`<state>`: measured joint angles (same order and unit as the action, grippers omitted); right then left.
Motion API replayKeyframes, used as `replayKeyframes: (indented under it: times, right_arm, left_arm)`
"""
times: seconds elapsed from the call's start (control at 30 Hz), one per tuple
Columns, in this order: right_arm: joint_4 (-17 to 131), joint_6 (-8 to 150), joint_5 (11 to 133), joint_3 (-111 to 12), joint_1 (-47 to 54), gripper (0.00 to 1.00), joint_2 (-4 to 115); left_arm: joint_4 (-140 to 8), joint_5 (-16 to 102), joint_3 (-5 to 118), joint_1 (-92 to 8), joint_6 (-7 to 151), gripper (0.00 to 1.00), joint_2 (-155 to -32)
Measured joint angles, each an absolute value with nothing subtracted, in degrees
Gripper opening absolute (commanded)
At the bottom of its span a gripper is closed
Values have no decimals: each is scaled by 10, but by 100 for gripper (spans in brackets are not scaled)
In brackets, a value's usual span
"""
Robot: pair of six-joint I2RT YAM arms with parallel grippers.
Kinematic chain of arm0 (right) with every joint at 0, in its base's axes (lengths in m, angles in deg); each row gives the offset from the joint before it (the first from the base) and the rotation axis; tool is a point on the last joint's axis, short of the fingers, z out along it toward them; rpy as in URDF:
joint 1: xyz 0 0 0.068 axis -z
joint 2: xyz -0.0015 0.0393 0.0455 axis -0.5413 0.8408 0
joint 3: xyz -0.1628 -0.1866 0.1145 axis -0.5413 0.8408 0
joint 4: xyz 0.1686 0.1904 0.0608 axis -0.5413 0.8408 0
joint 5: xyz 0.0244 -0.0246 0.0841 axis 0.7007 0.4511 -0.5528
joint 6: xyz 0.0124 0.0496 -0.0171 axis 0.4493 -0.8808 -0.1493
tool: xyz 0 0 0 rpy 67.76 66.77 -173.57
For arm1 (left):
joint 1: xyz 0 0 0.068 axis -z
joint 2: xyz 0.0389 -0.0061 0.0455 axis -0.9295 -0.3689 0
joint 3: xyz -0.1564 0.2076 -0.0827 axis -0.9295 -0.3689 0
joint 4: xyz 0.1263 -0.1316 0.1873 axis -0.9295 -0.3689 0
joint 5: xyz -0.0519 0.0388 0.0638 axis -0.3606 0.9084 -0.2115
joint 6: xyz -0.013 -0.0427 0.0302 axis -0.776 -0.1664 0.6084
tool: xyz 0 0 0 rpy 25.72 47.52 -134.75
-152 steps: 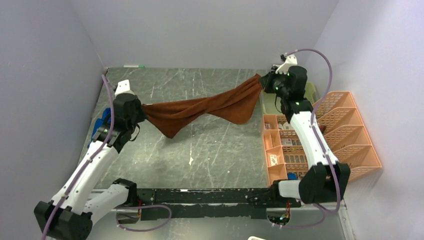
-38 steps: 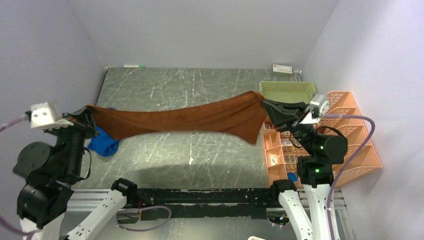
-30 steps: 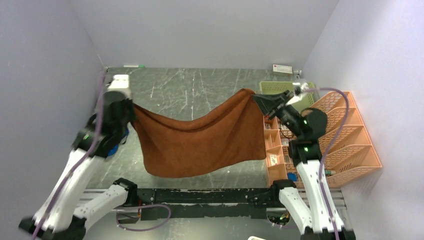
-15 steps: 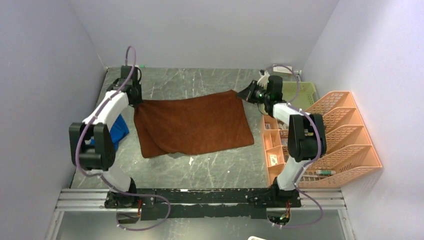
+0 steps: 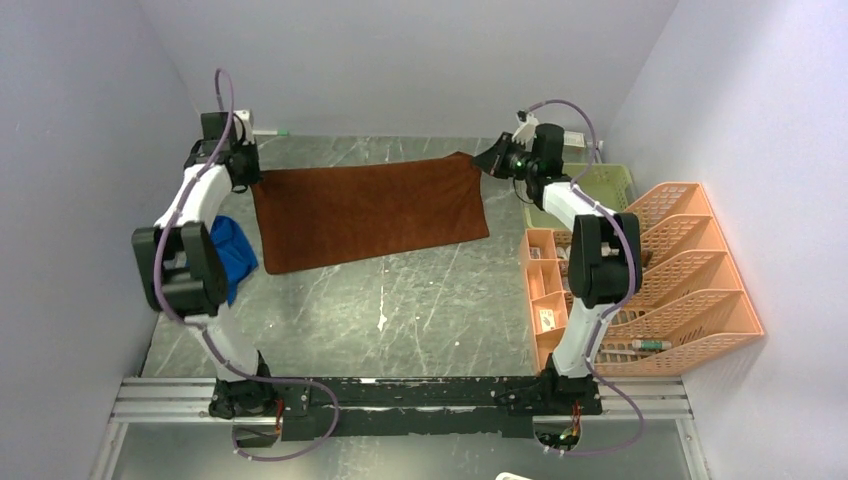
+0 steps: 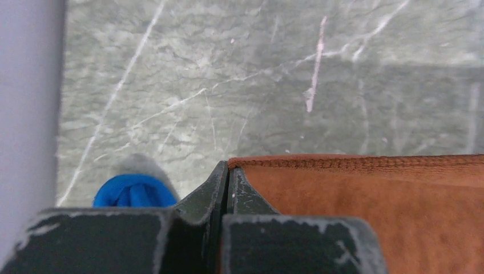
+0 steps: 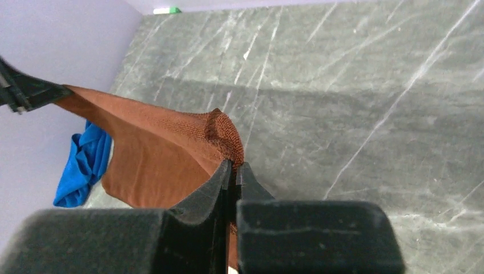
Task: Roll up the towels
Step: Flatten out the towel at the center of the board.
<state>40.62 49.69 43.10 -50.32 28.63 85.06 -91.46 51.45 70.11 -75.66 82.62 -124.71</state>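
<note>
Both arms are reaching to the far side of the table (image 5: 430, 310). L gripper (image 5: 248, 176): jaws clamped on the far-left corner of the rust-brown towel (image 5: 365, 208). L wrist cam shows the tips pinched together right at the hemmed edge. R gripper (image 5: 482, 163): jaws clamped on the far-right corner, w/ a small bunch of cloth poking up just past the tips in R wrist cam.

Towel is spread out btwn the two grippers, close to the table's far edge. The whole far edge is held up taut, well off the surface. Near edge runs slanted, w/ the near-left corner closer to the arm bases than the near-right.

Blue towel (image 5: 232, 255) is crumpled at the table's left edge, just beside the brown one's near-left corner and partly behind the L arm. Green basket (image 5: 600, 185) sits at the far-right corner, orange organizer (image 5: 660, 270) along the right edge.
</note>
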Motion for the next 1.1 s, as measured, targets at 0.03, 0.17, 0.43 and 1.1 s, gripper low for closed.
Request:
replayKeyframes:
  times: [0.03,0.17,0.43,1.1]
  right_arm:
    - [412,498,431,-498,287,0,839]
    - [425,499,430,-527,286,0,714]
    - [356,466,451,-418,285,0,465]
    - [461,489,499,-245,282,0,224]
  left_arm:
    - [-913,511,685,-757,829,7,-1219]
    - [-875,497,679,-758,856,7,-1007]
    - [-830,498,607,-761,863,7,-787]
    - [-874,486,425,-756,853,7,-584]
